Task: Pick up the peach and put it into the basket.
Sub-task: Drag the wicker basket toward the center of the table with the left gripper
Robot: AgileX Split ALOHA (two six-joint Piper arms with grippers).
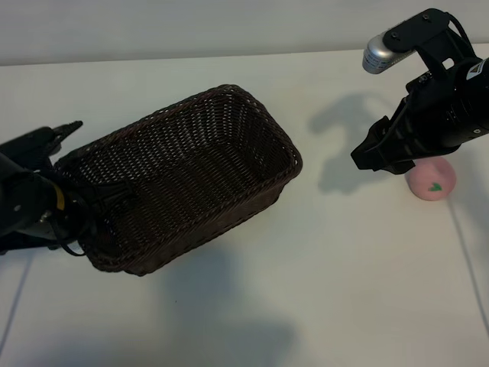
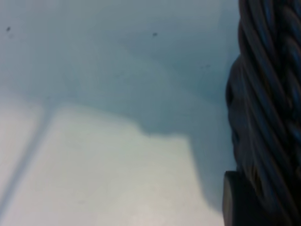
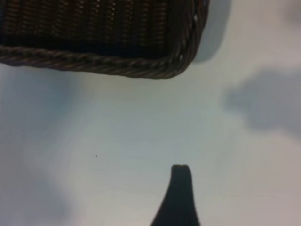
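Note:
The dark brown wicker basket [image 1: 191, 172] lies slanted across the left half of the table. My left gripper [image 1: 90, 223] is at its near-left end, shut on the rim. The left wrist view shows that braided rim [image 2: 268, 94] right against one dark finger [image 2: 235, 202]. The pale pink peach [image 1: 433, 182] with its green mark rests on the table at the far right. My right gripper [image 1: 376, 159] hangs open just left of the peach and above it, partly covering it and holding nothing. In the right wrist view I see one fingertip [image 3: 181, 183] and a basket corner [image 3: 174, 61], but not the peach.
The white table [image 1: 321, 290] stretches between basket and peach, crossed by arm shadows. A thin shadow line runs along the right edge toward the front. Another shadow line lies at the front left.

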